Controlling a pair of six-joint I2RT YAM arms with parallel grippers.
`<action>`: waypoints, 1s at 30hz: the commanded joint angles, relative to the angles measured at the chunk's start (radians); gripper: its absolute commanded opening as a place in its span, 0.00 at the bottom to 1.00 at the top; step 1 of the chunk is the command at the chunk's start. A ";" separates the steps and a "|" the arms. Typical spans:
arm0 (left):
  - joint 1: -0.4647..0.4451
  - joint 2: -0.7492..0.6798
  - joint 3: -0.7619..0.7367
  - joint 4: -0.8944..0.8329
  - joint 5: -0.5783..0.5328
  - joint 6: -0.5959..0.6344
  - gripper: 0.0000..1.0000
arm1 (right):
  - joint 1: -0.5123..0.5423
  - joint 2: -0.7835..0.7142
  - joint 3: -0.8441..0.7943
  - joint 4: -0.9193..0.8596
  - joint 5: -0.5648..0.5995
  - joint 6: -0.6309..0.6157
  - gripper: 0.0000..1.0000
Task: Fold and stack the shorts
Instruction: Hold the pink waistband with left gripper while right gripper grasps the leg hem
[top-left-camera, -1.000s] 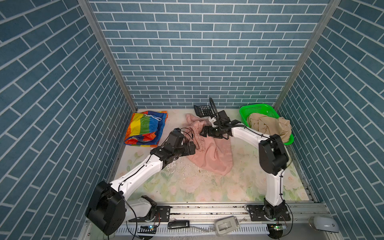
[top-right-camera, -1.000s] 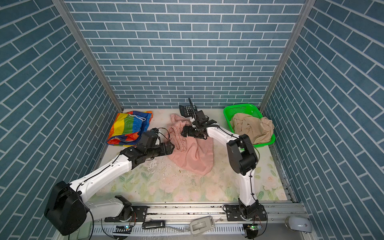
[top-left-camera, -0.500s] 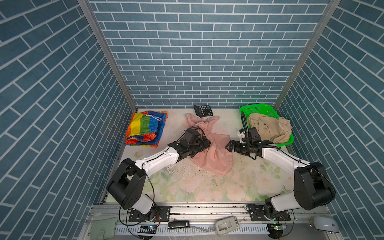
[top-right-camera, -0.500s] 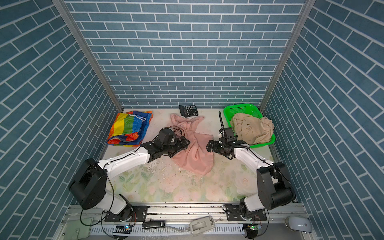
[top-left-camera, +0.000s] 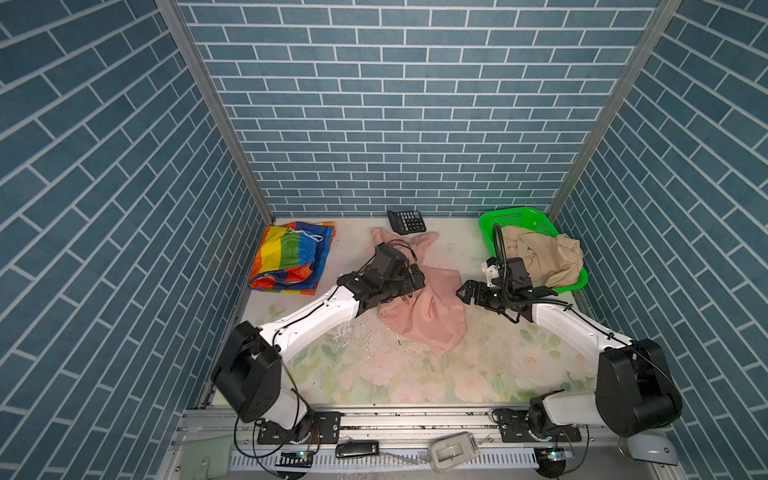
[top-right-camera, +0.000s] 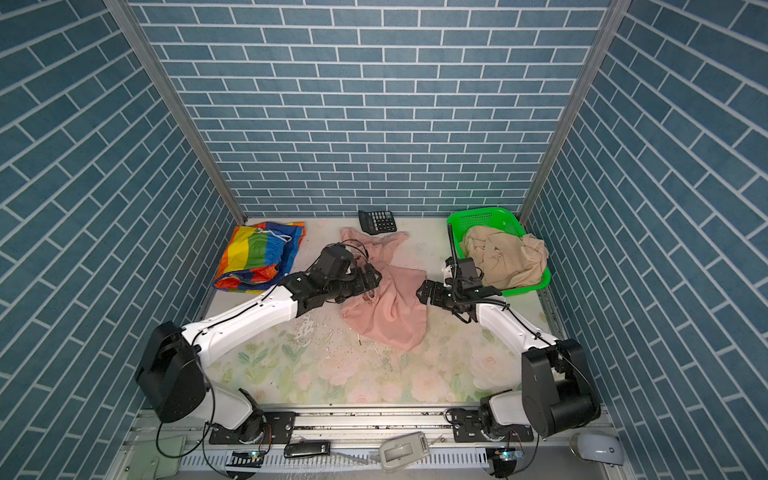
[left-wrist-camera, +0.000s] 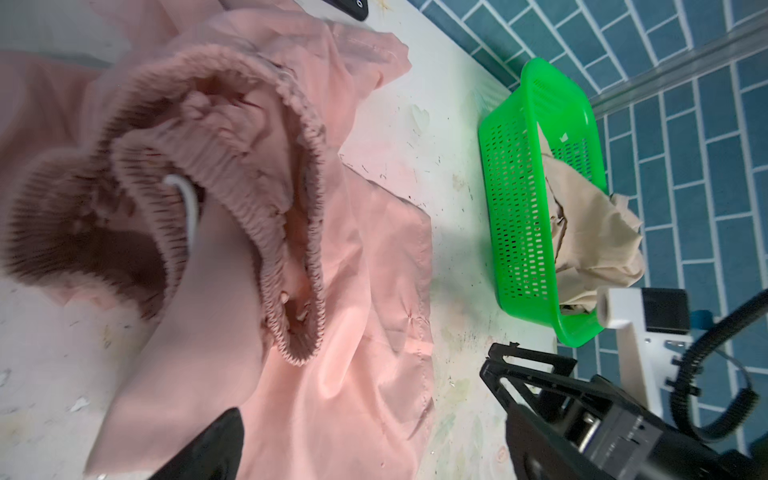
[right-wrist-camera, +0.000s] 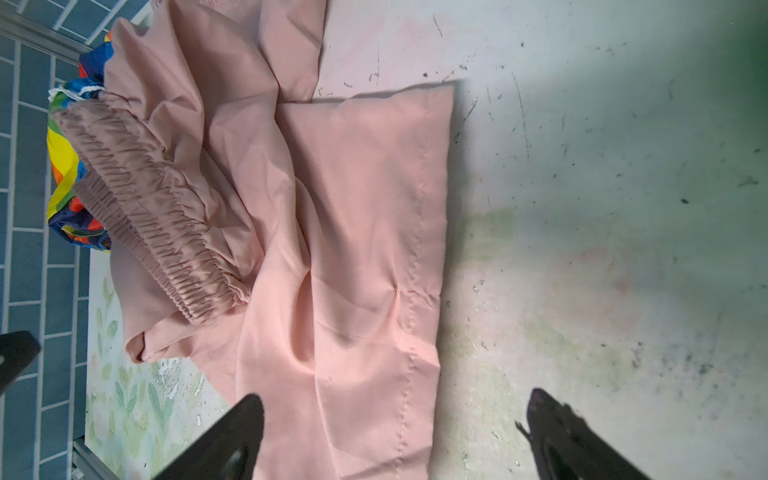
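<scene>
Dusty pink shorts (top-left-camera: 432, 316) (top-right-camera: 395, 316) lie crumpled mid-table, the gathered waistband (left-wrist-camera: 257, 174) and white drawstring (left-wrist-camera: 189, 203) bunched up. My left gripper (top-left-camera: 417, 278) (top-right-camera: 374, 278) (left-wrist-camera: 374, 457) hovers open over the waistband side. My right gripper (top-left-camera: 463, 293) (top-right-camera: 424, 293) (right-wrist-camera: 395, 440) stands open at the shorts' right leg hem (right-wrist-camera: 415, 249), nothing between its fingers. Rainbow-striped shorts (top-left-camera: 291, 257) (top-right-camera: 257, 253) lie folded at the back left. Beige shorts (top-left-camera: 544, 257) (top-right-camera: 507, 257) (left-wrist-camera: 594, 232) sit heaped in the basket.
A green mesh basket (top-left-camera: 515, 212) (top-right-camera: 482, 214) (left-wrist-camera: 519, 208) stands at the back right, close behind my right wrist. A black calculator (top-left-camera: 407, 220) (top-right-camera: 377, 220) lies against the back wall. Blue brick walls close in three sides.
My right arm has pulled back from the calculator end to the shorts' right edge. My left gripper has moved right, onto the waistband side. The pink shorts lie about as before.
</scene>
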 joint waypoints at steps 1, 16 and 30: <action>-0.035 0.127 0.036 -0.085 0.004 0.063 1.00 | -0.002 -0.001 -0.025 0.029 -0.030 0.010 0.99; -0.019 0.261 0.029 -0.002 -0.057 0.038 0.88 | -0.019 -0.043 -0.076 0.042 -0.038 0.012 0.99; 0.006 0.327 0.086 0.034 -0.084 0.046 0.61 | -0.019 -0.031 -0.126 0.099 -0.053 0.033 0.99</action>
